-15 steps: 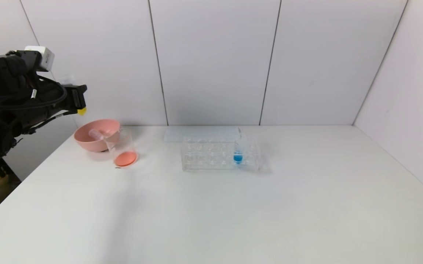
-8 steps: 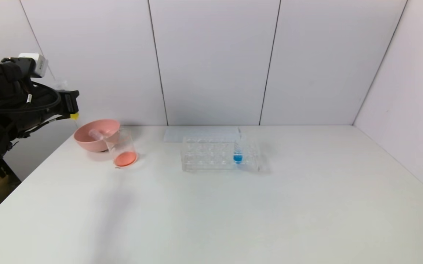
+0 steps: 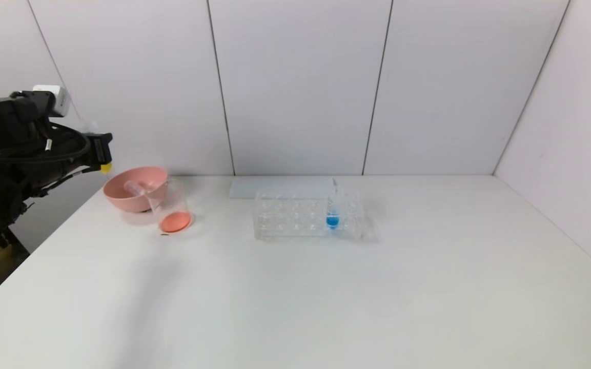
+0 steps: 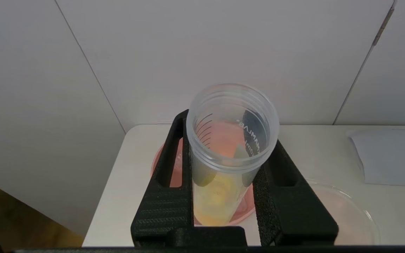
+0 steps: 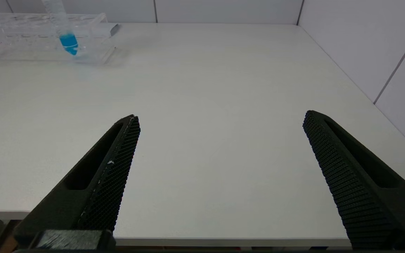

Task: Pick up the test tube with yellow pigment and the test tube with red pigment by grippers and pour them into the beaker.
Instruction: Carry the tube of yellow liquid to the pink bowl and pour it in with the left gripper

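Observation:
My left gripper (image 3: 101, 148) hangs past the table's far left corner, just left of the pink bowl (image 3: 121, 197). It is shut on the test tube with yellow pigment (image 4: 223, 182), whose open mouth faces the wrist camera and whose yellow tip (image 3: 105, 167) points down. The beaker (image 3: 170, 207) stands in front of the bowl with orange-red liquid at its bottom. A clear tube (image 3: 134, 187) lies in the bowl; no red shows in it. My right gripper (image 5: 220, 117) is open over the table's near edge, holding nothing.
A clear tube rack (image 3: 305, 215) stands mid-table and holds a blue-bottomed tube (image 3: 332, 212). A flat white sheet (image 3: 274, 187) lies behind the rack. White wall panels close the back and right sides. The table's left edge runs under my left arm.
My left arm has shifted a little leftward and down, still holding the yellow tube. Everything on the table is as before.

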### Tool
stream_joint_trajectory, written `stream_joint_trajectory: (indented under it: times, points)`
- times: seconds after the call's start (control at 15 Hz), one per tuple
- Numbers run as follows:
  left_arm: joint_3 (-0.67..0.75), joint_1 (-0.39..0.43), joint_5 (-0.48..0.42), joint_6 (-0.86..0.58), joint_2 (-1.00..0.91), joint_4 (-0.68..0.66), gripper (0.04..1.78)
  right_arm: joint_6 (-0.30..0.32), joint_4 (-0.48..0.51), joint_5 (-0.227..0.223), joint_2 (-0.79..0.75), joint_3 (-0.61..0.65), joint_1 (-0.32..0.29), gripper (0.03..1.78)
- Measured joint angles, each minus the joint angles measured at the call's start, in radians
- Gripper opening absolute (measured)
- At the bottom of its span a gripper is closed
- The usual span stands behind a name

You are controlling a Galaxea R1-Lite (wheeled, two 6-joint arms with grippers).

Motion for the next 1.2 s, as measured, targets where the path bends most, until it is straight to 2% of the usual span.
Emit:
stream_joint_trajectory:
  times: [1.2]
  points:
    - [0.013,-0.012,-0.004,0.014,0.121,-0.119,0.49,0.0,0.0,0.0,0.0,0.0,0.0,1.7]
